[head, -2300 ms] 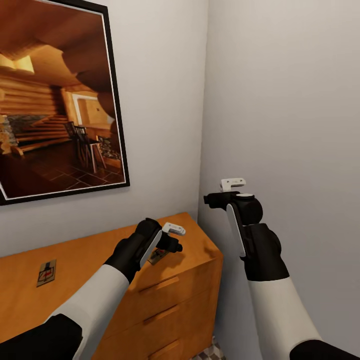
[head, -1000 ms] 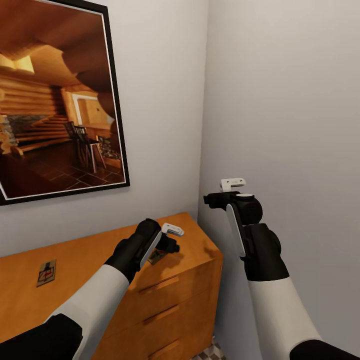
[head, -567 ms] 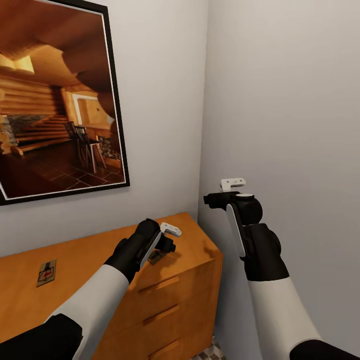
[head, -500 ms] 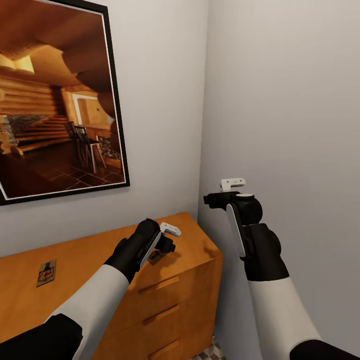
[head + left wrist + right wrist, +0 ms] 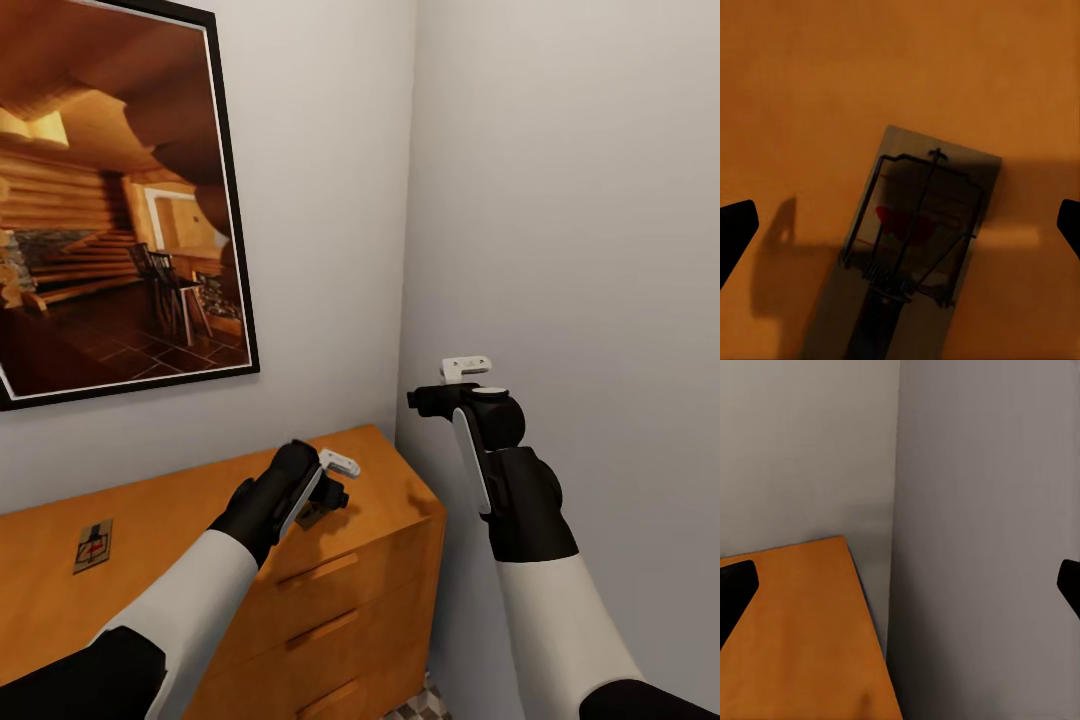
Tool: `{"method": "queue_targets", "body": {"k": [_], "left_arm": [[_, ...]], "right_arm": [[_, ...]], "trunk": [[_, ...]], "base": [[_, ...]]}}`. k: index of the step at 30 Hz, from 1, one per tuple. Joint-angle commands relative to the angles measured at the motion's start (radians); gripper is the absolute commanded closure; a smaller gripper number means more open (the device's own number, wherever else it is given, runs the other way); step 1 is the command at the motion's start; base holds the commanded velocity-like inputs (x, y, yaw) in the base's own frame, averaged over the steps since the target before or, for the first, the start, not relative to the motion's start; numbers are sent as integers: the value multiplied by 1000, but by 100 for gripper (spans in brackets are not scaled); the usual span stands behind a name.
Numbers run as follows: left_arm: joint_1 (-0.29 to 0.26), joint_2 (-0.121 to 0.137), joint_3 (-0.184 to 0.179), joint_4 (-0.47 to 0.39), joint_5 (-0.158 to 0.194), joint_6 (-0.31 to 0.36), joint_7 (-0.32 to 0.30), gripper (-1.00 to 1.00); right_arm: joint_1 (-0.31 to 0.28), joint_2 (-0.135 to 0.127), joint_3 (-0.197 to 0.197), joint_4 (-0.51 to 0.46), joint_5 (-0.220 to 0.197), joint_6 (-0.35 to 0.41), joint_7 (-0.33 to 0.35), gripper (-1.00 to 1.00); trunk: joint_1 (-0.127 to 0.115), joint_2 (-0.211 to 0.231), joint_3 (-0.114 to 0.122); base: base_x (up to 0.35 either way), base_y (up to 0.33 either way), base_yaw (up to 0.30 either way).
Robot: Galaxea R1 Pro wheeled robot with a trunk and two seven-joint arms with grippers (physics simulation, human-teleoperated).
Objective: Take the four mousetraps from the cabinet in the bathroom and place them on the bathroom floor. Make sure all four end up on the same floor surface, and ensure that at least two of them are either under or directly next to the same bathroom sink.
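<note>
Two mousetraps lie flat on top of the orange-brown cabinet. One mousetrap rests near the left end. The other mousetrap sits near the right end, directly under my left gripper. In the left wrist view this mousetrap lies between the wide-apart black fingertips of the open left gripper, just above the cabinet top. My right gripper is held up beside the cabinet's right end, open and holding nothing; its wrist view shows the cabinet top.
A large framed picture hangs on the wall above the cabinet. The corner wall stands close on the right, just past the cabinet's end. A sliver of patterned bathroom floor shows below. Drawer handles face me.
My left gripper has crept slightly left and lower, closing in over the right-hand mousetrap. The right arm and both mousetraps have stayed still.
</note>
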Motion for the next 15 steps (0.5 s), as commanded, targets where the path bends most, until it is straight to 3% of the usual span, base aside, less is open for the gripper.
{"method": "queue_targets", "body": {"k": [1, 15], "left_arm": [[-1, 0, 0, 3, -10, 4, -10, -100], [-1, 0, 0, 20, -10, 4, -10, -100]], "right_arm": [[-1, 0, 1, -1, 7, 5, 2, -100], [-1, 0, 2, -1, 7, 5, 2, -100]], "trunk": [[0, -1, -1], [0, -1, -1]], "base": [[0, 0, 0], [0, 0, 0]]}}
